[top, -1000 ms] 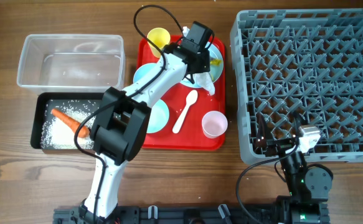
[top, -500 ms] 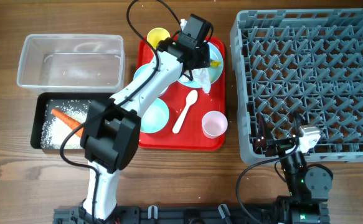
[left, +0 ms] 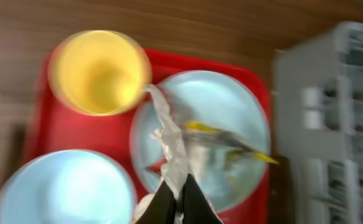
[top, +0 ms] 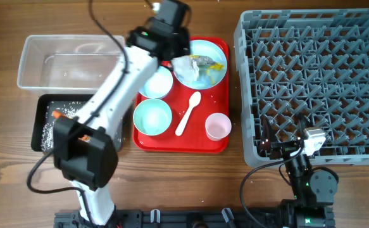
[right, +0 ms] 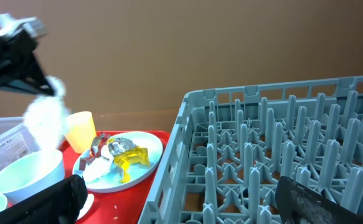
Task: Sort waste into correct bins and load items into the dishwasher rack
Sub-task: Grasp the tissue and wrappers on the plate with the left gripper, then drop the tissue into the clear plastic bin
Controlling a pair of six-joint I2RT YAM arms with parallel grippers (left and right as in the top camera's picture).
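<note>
My left gripper (left: 180,200) is shut on the crumpled white tissue (left: 170,140) and holds it above the light blue plate (left: 243,106). In the overhead view the gripper (top: 174,56) and tissue (top: 184,64) are over the plate's left edge (top: 217,71). The silver-yellow wrapper (top: 207,61) and red wrapper (right: 94,152) lie on the plate. The yellow cup (left: 99,71) stands behind it. The black tray (top: 43,109) holds rice and the carrot (top: 57,115). My right gripper (right: 187,205) is open and empty at the grey rack's (top: 317,82) front edge.
The clear tub (top: 70,60) sits behind the black tray. On the red tray (top: 217,147) are a light blue bowl (top: 157,82), a mint bowl (top: 152,117), the white spoon (top: 188,113) and the pink cup (top: 218,125). My left arm spans the tray's left side.
My left gripper has lifted the tissue off the plate and swung it left and toward the back. The right arm has not moved.
</note>
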